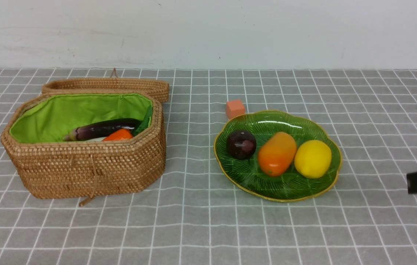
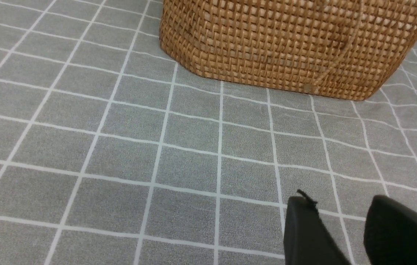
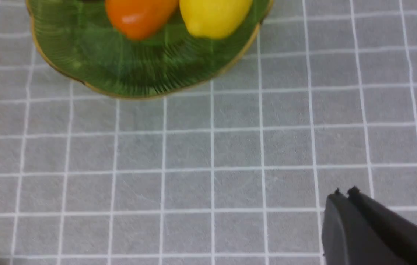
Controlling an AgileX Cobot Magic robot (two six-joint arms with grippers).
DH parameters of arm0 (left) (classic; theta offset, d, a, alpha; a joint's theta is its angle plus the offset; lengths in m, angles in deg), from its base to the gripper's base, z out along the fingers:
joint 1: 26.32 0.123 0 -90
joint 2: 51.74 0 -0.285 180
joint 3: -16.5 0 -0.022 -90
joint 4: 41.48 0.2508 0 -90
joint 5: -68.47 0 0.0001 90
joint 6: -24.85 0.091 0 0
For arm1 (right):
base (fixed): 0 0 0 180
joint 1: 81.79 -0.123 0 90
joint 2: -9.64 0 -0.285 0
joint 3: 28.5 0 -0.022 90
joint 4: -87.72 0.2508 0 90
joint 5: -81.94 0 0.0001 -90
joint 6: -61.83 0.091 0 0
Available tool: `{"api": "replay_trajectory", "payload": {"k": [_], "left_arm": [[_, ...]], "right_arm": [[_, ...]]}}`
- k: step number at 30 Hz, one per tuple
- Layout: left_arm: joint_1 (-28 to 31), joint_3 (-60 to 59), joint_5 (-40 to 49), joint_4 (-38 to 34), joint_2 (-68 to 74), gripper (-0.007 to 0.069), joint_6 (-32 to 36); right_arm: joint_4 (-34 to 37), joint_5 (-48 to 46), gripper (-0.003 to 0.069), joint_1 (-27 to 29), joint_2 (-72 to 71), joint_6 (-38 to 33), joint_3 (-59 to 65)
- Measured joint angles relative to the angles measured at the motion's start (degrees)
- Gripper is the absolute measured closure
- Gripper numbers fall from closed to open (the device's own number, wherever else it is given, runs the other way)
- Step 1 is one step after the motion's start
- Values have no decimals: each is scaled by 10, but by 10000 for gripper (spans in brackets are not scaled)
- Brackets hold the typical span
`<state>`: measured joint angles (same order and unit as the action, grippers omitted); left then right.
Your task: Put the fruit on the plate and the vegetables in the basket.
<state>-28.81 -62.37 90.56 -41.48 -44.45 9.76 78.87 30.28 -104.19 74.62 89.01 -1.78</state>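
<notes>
Nearest, the right gripper hangs over bare cloth with its fingers pressed together on nothing, while the left gripper holds its two fingers slightly parted, empty. Farther off, the plate carries three fruits: maroon fruit, mango, lemon. The basket holds four things: eggplant, an orange-red vegetable, a sliver of something white, a dark green vegetable; one orange cube and one lid lie behind.

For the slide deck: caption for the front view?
Sorting done: three fruits on plate, eggplant and orange-red vegetable visible in open basket.

Small orange cube, grey checked cloth
</notes>
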Motion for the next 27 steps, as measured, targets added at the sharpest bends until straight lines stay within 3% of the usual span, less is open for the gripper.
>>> {"api": "replay_trajectory", "payload": {"k": [11, 14, 20, 27], "left_arm": [[0, 0, 0, 0, 0, 386, 0], [0, 0, 0, 0, 0, 386, 0], [0, 0, 0, 0, 0, 386, 0], [0, 0, 0, 0, 0, 386, 0]], "right_arm": [[-33, 14, 670, 12, -32, -8, 5], [-70, 19, 666, 56, -108, -49, 12], [-40, 112, 662, 150, -285, -162, 114], [3, 270, 658, 233, -487, -176, 345]]}}
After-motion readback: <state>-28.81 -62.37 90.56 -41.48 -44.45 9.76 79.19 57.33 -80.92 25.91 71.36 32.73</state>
